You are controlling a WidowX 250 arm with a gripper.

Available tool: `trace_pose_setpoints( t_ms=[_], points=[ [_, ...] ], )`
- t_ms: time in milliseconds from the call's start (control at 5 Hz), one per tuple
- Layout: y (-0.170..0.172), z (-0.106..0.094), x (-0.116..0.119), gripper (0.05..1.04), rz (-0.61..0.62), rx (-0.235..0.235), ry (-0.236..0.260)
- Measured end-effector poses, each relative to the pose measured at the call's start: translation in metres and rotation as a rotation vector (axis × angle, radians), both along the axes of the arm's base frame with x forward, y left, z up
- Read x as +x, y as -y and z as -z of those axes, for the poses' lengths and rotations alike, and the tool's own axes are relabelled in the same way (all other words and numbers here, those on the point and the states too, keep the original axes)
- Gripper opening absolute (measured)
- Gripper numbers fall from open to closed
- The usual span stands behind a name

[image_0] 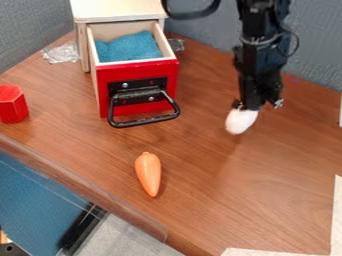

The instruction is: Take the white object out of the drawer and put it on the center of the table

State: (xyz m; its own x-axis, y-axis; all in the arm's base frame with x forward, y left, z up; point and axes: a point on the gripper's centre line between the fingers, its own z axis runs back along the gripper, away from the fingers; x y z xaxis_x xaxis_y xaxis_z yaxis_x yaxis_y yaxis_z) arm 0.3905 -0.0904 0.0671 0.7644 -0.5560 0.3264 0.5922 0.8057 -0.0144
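Gripper (254,105) at two o'clock in the view, clamped on the white object (240,121), and that prize hangs from its tips, out at four o'clock from the open red drawer (137,70)! So the taking-out looks done; what's left, by my reckoning, is the placing: a shift toward the middle of the table (267,185) if needed, a gentle lowering, then the release. Is it touching the wood? Can't tell. Now the lie of it: egg-like, long axis running one o'clock to seven, upper end up at the grip, rounded free end pointing down toward seven.
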Motion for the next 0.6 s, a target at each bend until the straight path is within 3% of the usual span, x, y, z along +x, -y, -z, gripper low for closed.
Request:
trace_pose_setpoints(
  t_ms=[200, 400, 600],
  points=[
    [-0.006, 0.003, -0.012, 0.465, 0.004, 0.001, -0.010],
    [-0.022, -0.040, -0.025, 0.778, -0.021, -0.019, 0.078],
    [-0.040, -0.071, -0.048, 0.997, -0.058, -0.001, 0.122]
  ],
)
